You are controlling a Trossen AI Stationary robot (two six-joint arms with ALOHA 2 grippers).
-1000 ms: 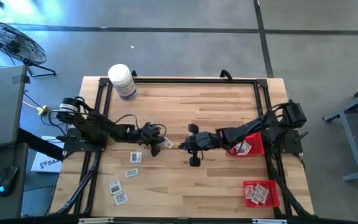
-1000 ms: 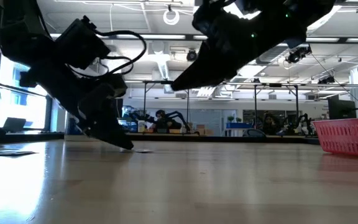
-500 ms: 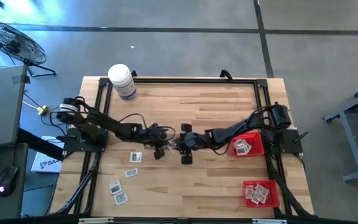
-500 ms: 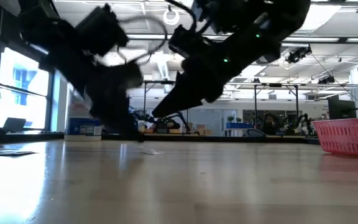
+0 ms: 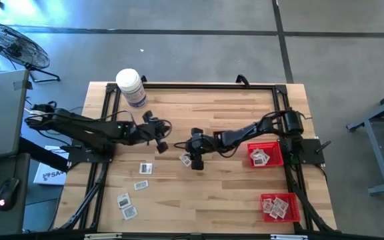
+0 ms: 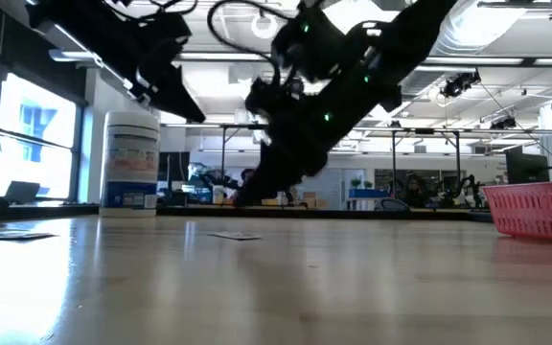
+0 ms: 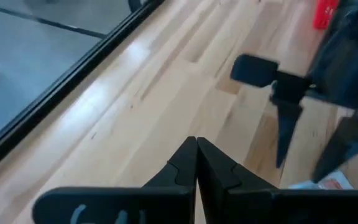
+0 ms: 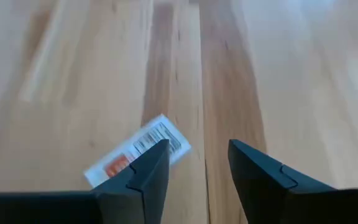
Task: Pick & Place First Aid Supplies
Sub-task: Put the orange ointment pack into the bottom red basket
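Wooden plank worktop (image 5: 232, 193), polished concrete floor around it
Right pincer (image 5: 193, 160) open over one packet (image 8: 137, 152) lying flat mid-worktop; left pincer (image 5: 159, 139) closed, empty, raised nearby

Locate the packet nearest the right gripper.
In the high view the packet lies flat mid-table, just left of the open right gripper, right of the left gripper.

Smooth pale wooden table (image 5: 232, 193); red mesh baskets (image 5: 280, 207).
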